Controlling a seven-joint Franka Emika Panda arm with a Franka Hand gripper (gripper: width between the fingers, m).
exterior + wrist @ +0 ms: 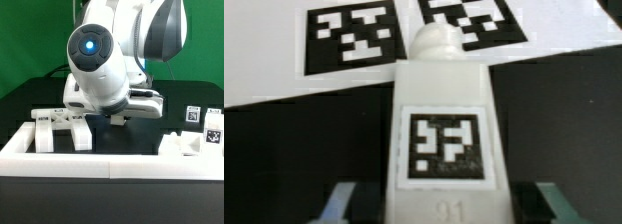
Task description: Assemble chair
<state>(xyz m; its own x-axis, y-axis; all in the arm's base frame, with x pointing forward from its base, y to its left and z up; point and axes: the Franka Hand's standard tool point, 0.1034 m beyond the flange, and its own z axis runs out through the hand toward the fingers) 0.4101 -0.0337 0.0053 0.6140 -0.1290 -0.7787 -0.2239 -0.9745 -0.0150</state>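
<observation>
In the wrist view a long matte-white chair piece (443, 85) lies on the black table. It carries a black-and-white tag (446, 145) and has a narrow peg at its far end (438, 42). My gripper (446, 208) straddles the near end of this piece. Its fingers (343, 200) stand on either side of the piece, and it is closing on it. In the exterior view the arm hangs low over the table, and the gripper (100, 117) sits just to the right of other white chair pieces (58, 128) at that view's left.
More tagged white pieces (195, 135) stand at the exterior view's right. The long low white border wall (100, 165) runs along the front. The marker board (269, 70) with its tags lies just beyond the piece's peg end.
</observation>
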